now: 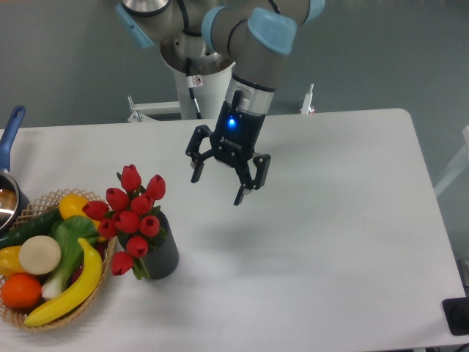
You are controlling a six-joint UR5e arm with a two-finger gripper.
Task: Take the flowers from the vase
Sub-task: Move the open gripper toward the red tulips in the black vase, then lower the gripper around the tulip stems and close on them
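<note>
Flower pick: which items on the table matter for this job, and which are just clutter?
In play:
- flowers, red tulips standing in the vase
- vase, dark grey, beside the basket
- gripper, open, in the air to the right of the flowers

Clutter:
- wicker basket of fruit and vegetables
- banana on the basket
- pot with a blue handle, at the left edge

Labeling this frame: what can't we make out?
- Stems: hidden inside the vase, behind the flowers.
- Pot: cut off by the left edge.
- Basket contents: partly overlapping.
- Black object: cut off at the right edge.
- Gripper height above the table: unclear.
</note>
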